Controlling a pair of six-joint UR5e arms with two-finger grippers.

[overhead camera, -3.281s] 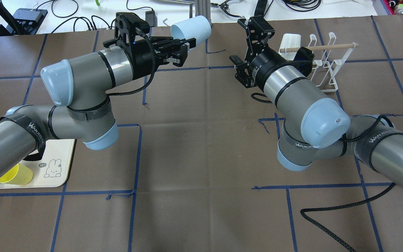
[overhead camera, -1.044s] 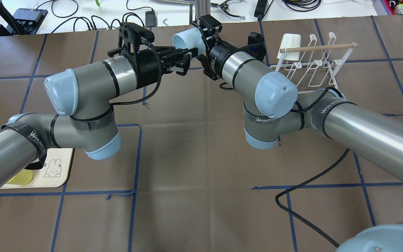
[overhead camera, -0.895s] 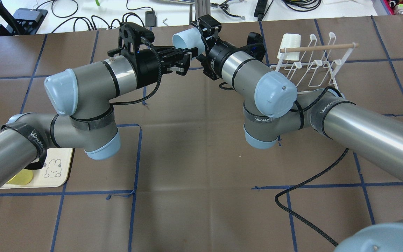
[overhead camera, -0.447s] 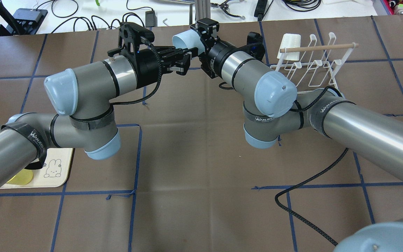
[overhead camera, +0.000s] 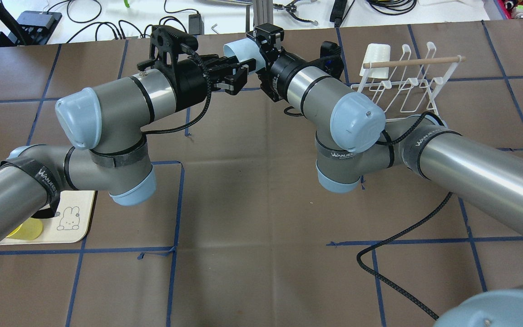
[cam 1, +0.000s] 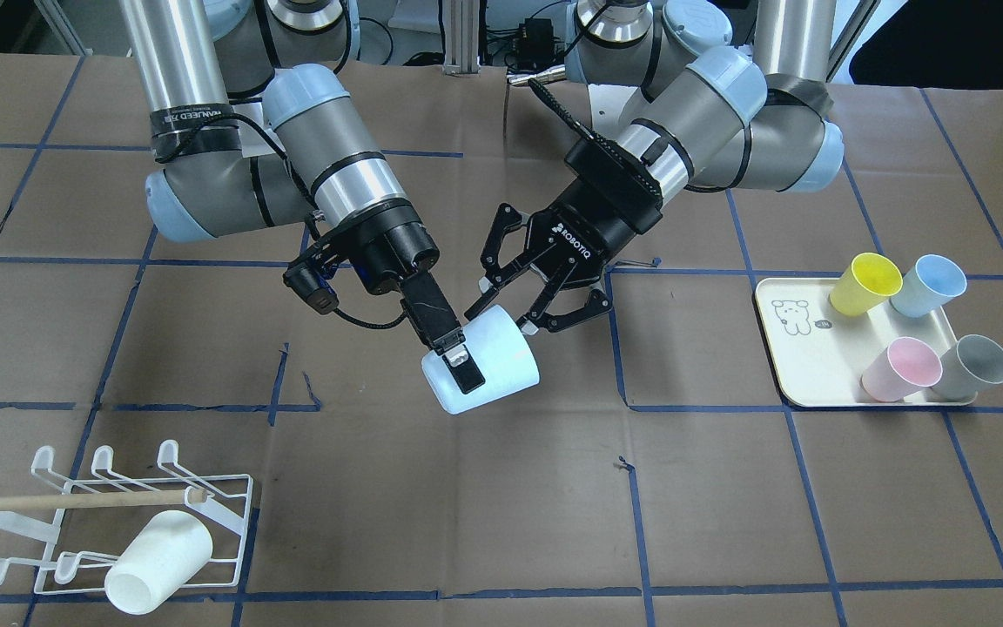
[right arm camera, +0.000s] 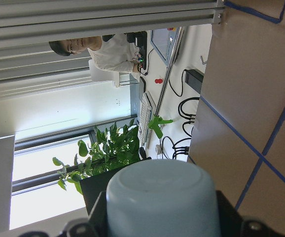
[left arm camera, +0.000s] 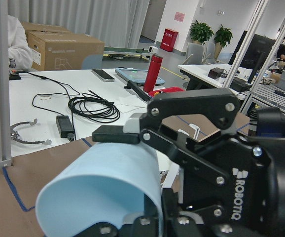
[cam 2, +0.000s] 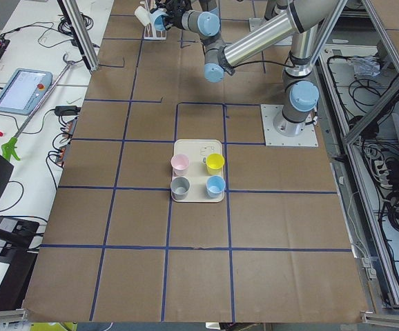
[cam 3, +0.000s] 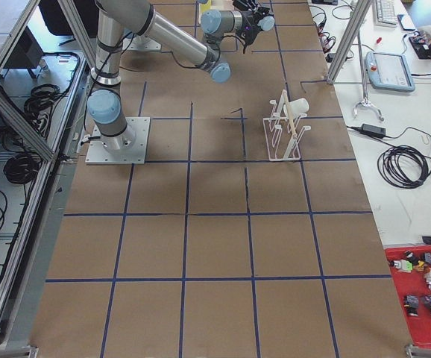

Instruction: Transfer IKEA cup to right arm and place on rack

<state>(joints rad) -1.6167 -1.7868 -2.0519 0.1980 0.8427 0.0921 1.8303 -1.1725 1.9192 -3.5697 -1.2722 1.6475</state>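
The pale blue IKEA cup (cam 1: 501, 366) hangs on its side above the middle of the table, also seen from overhead (overhead camera: 239, 47). My right gripper (cam 1: 469, 373) is shut on its body, one finger (cam 1: 458, 359) flat along the near wall; the cup's base shows at the bottom middle of the right wrist view (right arm camera: 160, 197). My left gripper (cam 1: 501, 318) is barely open, its fingers at the cup's rim; the left wrist view shows the cup (left arm camera: 98, 192) close ahead. The white wire rack (cam 1: 232, 477) with a wooden dowel (overhead camera: 411, 62) stands to my right, apart from both grippers.
A white cup (cam 1: 158, 562) hangs on the rack. The cream bear tray (cam 1: 802, 366) on my left holds a yellow (cam 1: 865, 283), a blue (cam 1: 928, 285), a pink (cam 1: 900, 370) and a grey cup (cam 1: 976, 366). A black cable (overhead camera: 393, 236) trails under my right arm.
My right arm swung from beside the rack over to the cup and closed on it. My left gripper has just begun to part its fingers and shifted slightly back.
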